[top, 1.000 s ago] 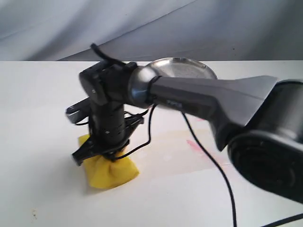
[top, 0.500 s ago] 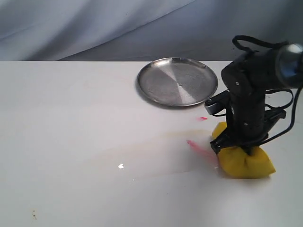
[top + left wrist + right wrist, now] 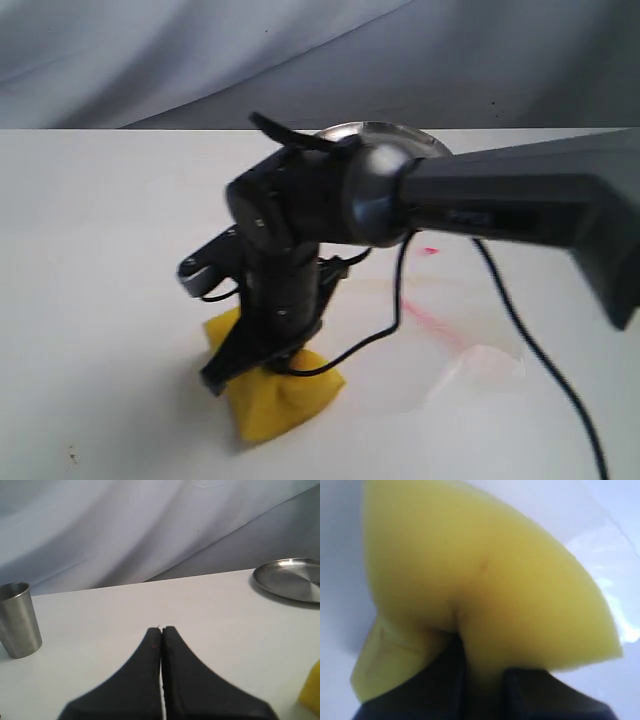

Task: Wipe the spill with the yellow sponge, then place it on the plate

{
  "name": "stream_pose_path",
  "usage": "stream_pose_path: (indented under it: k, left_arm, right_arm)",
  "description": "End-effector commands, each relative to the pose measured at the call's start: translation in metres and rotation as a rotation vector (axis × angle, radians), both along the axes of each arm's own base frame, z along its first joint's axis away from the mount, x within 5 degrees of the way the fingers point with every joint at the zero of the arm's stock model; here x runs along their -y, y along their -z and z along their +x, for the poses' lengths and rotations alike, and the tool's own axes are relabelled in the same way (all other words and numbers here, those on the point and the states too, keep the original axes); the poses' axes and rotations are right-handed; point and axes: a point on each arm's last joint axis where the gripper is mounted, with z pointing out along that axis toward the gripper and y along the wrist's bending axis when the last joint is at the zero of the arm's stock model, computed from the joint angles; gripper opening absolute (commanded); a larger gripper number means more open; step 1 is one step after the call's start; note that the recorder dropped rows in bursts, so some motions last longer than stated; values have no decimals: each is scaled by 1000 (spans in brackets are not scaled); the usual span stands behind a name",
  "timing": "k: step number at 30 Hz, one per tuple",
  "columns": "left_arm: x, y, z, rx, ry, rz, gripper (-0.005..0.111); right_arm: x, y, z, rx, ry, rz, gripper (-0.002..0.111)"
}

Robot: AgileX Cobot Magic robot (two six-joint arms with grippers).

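Swept leftward, the right gripper (image 3: 258, 365) clamps the yellow sponge (image 3: 290, 402) against the table (image 3: 100, 250). The left gripper (image 3: 161, 630) has its jaws together, holding nothing

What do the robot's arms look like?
The right arm is dark grey and smooth, with a shiny rounded joint, small pale lettering on its side and thin black cables looping off the black right gripper. The left gripper has matte black jaws that taper to narrow tips.
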Motion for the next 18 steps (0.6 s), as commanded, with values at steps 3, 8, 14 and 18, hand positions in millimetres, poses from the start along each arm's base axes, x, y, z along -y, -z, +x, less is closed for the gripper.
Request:
stream_pose_path:
  k: [3,8,14,18]
  left_arm:
    - [0,1,0,5,0,-1,0]
    - [0,1,0,5,0,-1,0]
    - [0,1,0,5,0,-1,0]
    - [0,1,0,5,0,-1,0]
  right_arm:
    - [-49,2,22,-10,-27,40,0]
    - [-26,11,60,-6,60,-36,0]
    - [33,26,109,-2,192,-153,0]
    - [81,38,124,-53,275,-232,0]
